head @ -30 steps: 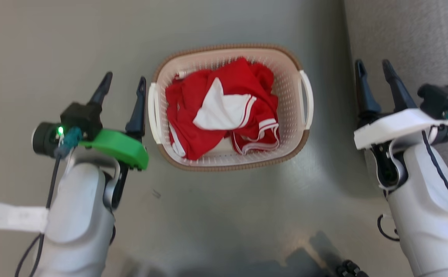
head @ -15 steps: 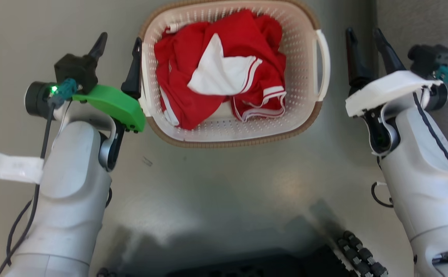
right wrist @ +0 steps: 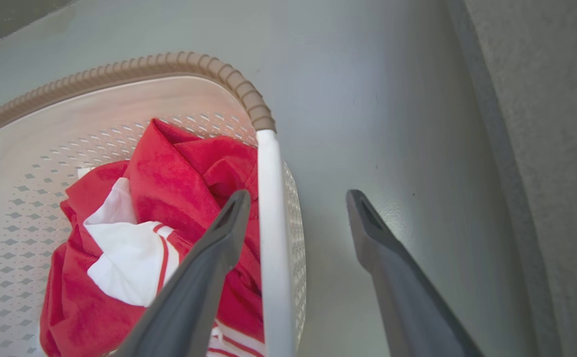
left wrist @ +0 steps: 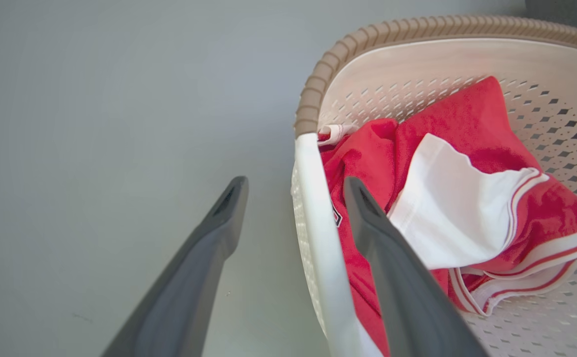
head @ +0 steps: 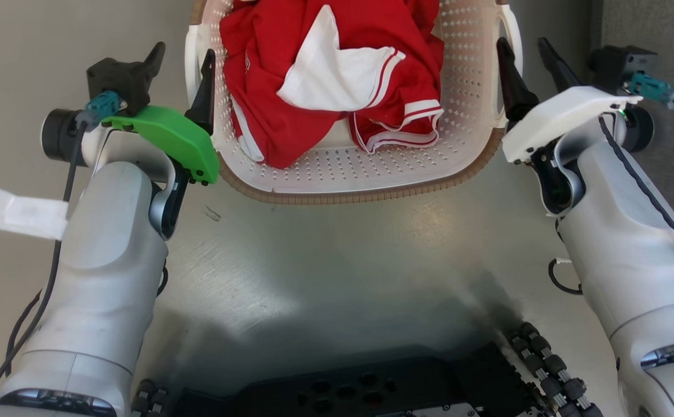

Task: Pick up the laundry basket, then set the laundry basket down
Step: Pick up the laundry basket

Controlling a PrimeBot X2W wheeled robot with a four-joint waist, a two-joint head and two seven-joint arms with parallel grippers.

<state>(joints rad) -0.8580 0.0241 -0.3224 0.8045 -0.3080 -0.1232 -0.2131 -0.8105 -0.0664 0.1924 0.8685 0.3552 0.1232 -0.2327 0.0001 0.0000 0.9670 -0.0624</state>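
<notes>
- Since you need a balanced two-sided lift, left gripper [head: 183, 53] jaws are open astride left handle [left wrist: 313, 223] of laundry basket [head: 337, 197], holding nothing.
- Your right gripper [head: 521, 43] same: open astride right handle [right wrist: 268, 223].

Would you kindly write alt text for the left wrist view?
The left hand, open, straddles the white side handle of the laundry basket, one dark finger outside, one inside. A red and white garment lies in the basket; grey floor lies alongside.
</notes>
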